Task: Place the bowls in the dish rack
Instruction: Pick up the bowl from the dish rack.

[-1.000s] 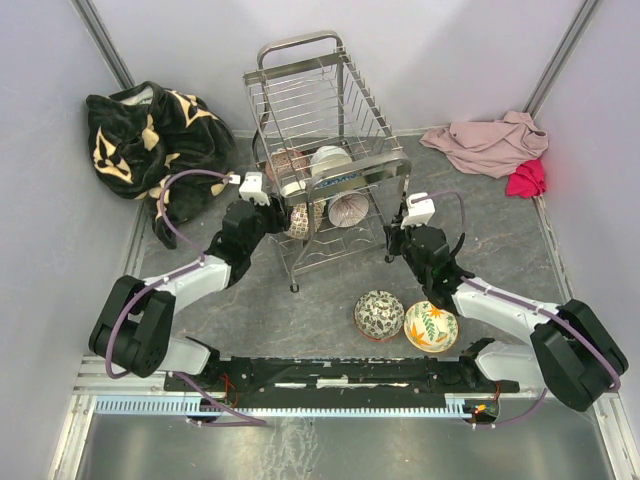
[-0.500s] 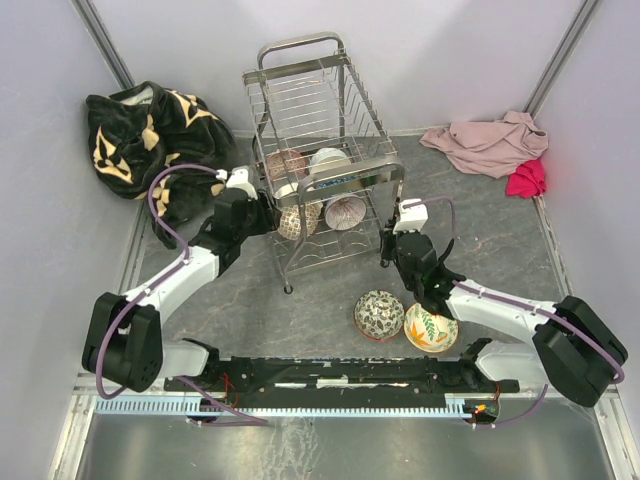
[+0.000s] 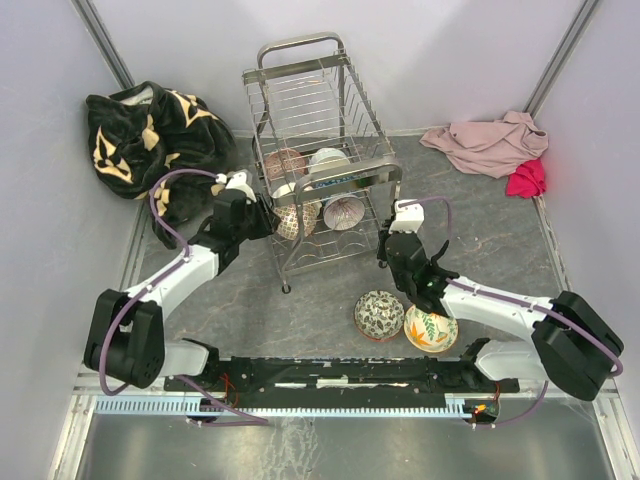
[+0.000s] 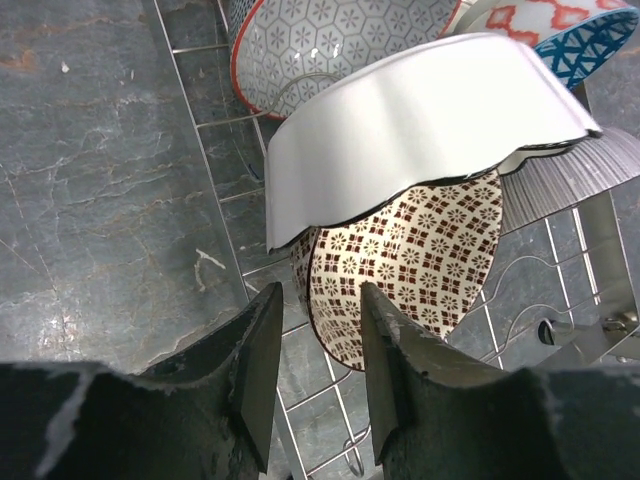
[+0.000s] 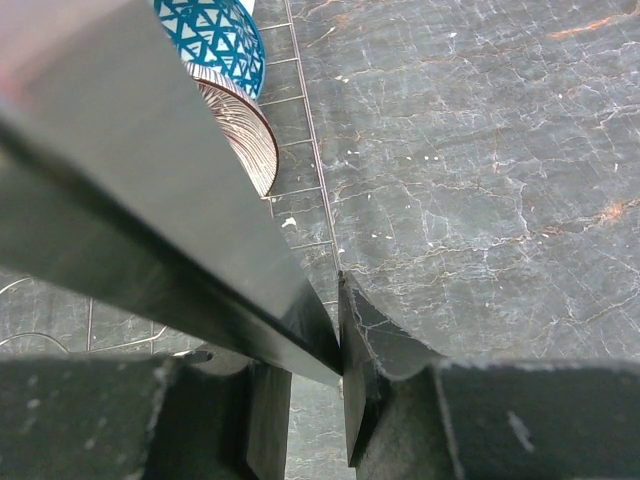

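The dish rack (image 3: pixel 300 105) stands mid-table with several bowls on its lower tier. My left gripper (image 3: pixel 262 213) is at its left side, jaws open. In the left wrist view the left gripper (image 4: pixel 320 300) straddles the lower rim of a brown-patterned bowl (image 4: pixel 425 250), with a gap still beside one finger. A white scalloped bowl (image 4: pixel 420 120) leans over that bowl. My right gripper (image 3: pixel 388 250) is shut on the rack's front chrome frame bar (image 5: pixel 120 170). Two more bowls sit on the table: a speckled one (image 3: pixel 379 313) and an orange-leaf one (image 3: pixel 431 327).
A black-and-tan blanket (image 3: pixel 150 135) lies at the back left. Pink cloth (image 3: pixel 490 143) and red cloth (image 3: pixel 527 178) lie at the back right. Grey walls close in both sides. A teal-patterned bowl (image 5: pixel 215 35) and a ribbed bowl (image 5: pixel 245 125) rest in the rack.
The left jaws have narrowed around the brown-patterned bowl's rim and the left gripper has drawn back slightly. The rack's front end and the right gripper holding it have shifted slightly left.
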You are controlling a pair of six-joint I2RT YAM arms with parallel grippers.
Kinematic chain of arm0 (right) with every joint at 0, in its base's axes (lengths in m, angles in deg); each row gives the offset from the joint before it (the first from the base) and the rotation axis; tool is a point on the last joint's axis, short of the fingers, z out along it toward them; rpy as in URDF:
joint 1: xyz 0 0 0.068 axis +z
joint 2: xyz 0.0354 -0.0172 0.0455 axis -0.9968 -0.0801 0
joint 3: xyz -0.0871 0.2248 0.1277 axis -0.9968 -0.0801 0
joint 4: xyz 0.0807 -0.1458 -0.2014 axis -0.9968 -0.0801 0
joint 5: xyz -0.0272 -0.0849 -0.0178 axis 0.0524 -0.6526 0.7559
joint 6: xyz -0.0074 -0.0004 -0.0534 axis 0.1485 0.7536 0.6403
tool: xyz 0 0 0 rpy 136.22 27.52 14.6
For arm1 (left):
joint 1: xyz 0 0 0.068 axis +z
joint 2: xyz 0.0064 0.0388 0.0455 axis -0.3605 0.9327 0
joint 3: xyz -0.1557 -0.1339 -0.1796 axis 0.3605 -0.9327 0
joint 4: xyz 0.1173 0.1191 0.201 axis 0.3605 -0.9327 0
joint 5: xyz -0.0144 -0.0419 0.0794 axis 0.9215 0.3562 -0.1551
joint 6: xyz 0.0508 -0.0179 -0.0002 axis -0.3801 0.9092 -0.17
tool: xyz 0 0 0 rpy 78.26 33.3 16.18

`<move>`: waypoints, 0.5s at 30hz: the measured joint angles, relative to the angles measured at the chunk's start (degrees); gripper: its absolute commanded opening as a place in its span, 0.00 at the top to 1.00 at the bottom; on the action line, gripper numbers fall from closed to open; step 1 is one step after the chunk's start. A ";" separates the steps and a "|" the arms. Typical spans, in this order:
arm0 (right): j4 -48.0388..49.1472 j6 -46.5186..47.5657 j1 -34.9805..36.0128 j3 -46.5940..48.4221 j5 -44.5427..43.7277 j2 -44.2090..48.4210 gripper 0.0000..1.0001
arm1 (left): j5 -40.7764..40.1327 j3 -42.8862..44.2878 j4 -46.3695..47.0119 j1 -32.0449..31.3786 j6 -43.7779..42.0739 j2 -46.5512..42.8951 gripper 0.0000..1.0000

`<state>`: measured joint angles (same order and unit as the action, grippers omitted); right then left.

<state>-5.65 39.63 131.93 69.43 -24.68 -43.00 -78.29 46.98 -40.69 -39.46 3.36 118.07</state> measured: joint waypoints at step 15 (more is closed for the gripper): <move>-1.46 -1.77 0.98 1.09 -3.02 -0.96 1.00 | 0.22 -0.28 1.75 0.37 0.90 4.09 0.89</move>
<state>-7.12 37.86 132.91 70.53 -27.70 -43.97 -78.07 46.70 -38.94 -39.09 4.26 122.16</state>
